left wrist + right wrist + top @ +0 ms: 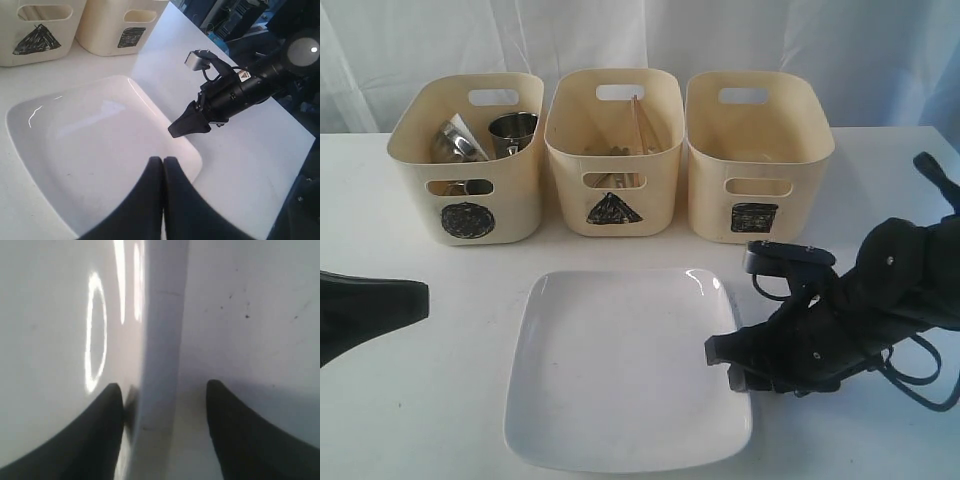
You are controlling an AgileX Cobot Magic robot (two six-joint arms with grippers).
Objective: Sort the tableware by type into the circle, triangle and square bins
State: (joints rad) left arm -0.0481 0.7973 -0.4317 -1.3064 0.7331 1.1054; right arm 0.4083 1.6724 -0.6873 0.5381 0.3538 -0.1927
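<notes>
A white table (880, 160) stands before a pale curtain (440, 40). The large white square plate (620, 370) lies flat on it at the front middle, well apart from the three cream bins lined up behind it.

The right gripper (725, 362) sits low at the plate's right edge. In the right wrist view its jaws stand wide (164, 387), with the plate's raised rim (160, 340) between them. One finger (107, 430) is over the plate and the other is over the bare table. Whether either finger touches the rim cannot be told. The left wrist view also shows this gripper (187, 125) meeting the plate's edge from the side.

The left gripper (415, 295) hangs at the left of the exterior view, beside the plate and clear of it there. Its jaws are pressed together with nothing between them (163, 162), and in its own wrist view they hang over the plate's near edge.

The circle bin (415, 190) on the left holds two steel mugs, one upright (513, 132) and one tilted (455, 145). The triangle bin (570, 190) in the middle holds wooden chopsticks (642, 125) leaning up against its back wall. Pale pieces lie lower in it, too indistinct to name. The contents of the square bin (710, 190) on the right are hidden by its wall.
</notes>
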